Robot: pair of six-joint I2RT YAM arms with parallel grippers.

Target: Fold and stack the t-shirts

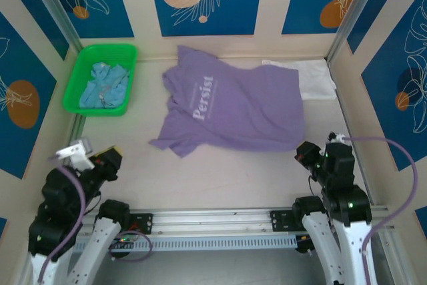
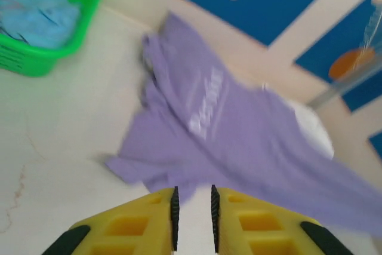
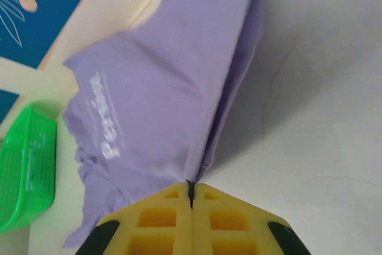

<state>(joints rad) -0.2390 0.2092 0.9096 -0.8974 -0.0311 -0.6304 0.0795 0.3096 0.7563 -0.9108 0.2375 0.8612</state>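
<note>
Shirt (image 1: pixel 233 108) corner is pinched in your shut right gripper (image 3: pixel 191 184), and your left gripper (image 2: pixel 193 192) is a little open.

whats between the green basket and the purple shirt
Just bare table: the top view shows an open strip separating the green basket from the purple shirt, with nothing lying on it.

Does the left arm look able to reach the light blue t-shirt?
Probably yes: the light blue t-shirt lies uncovered in the green basket, bare table between it and the left gripper.
</note>
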